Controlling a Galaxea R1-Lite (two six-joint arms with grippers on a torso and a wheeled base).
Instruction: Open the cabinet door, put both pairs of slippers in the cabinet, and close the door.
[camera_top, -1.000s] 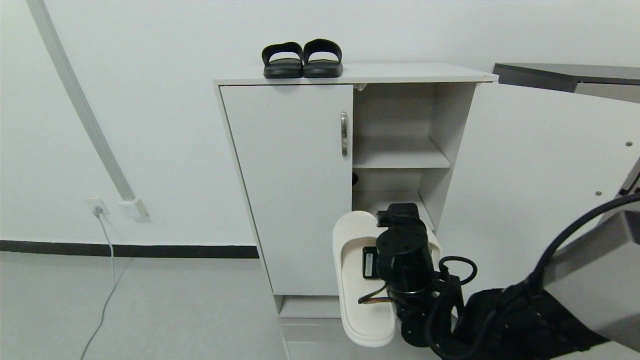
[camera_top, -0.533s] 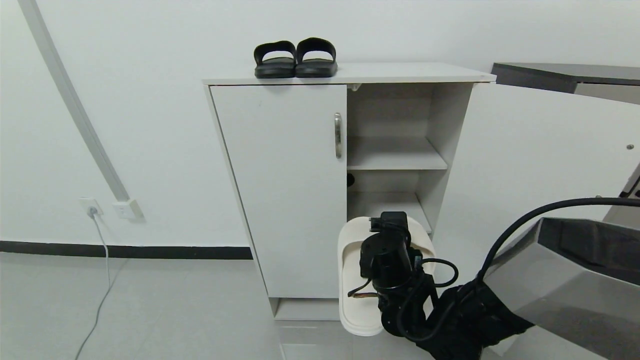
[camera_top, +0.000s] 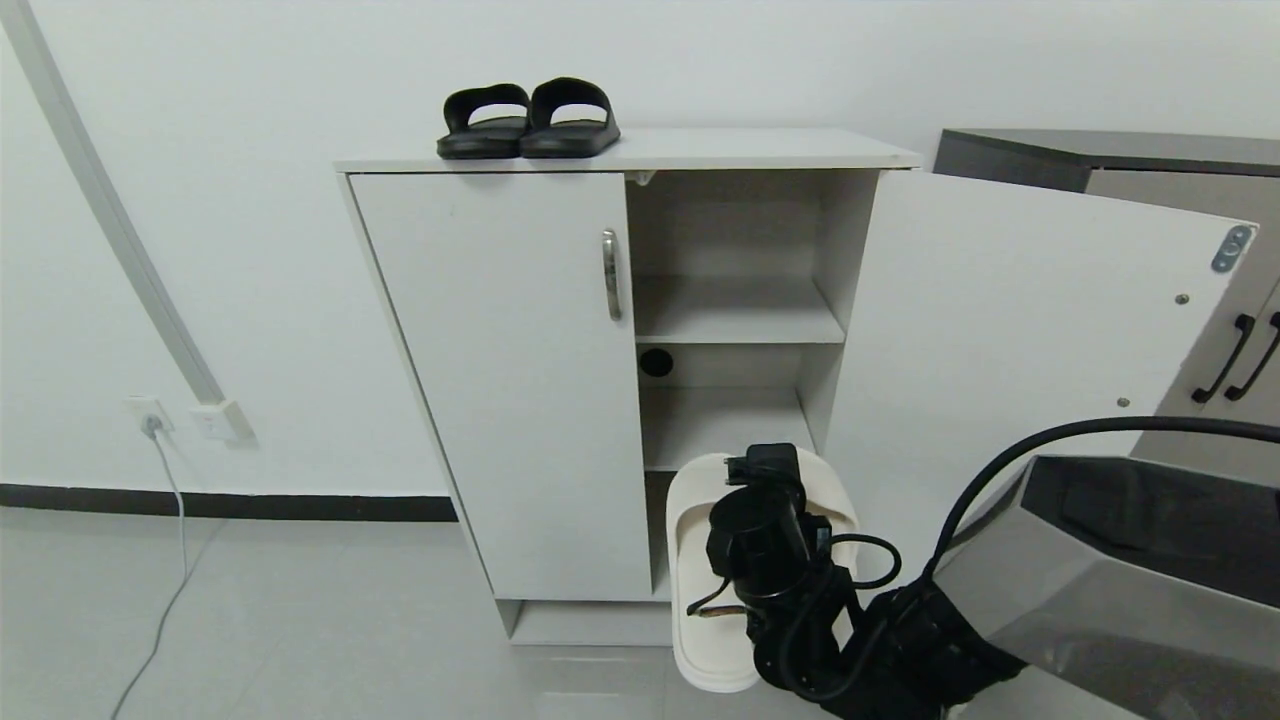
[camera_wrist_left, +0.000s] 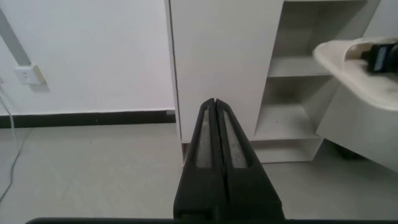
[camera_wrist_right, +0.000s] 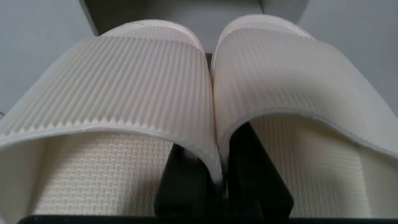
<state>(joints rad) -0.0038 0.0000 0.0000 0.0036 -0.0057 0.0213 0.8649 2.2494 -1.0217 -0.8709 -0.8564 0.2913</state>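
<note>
We hold the white slippers (camera_top: 697, 610) as a pair. The right end effector (camera_wrist_right: 219, 183) is clamped on their two inner strap edges, and the toes point into the open right half of the cabinet (camera_top: 500, 400), just near of the lower shelf (camera_top: 720, 432). To place them well, we should keep them level and steer between the closed left door and the swung-out right door (camera_top: 1000, 330). We should push them far enough in that the heels clear the front edge before we let go. The left end effector (camera_wrist_left: 214, 146), fingers pressed together, sits off to the left. The black slippers (camera_top: 528, 120) wait on the cabinet top.
</note>
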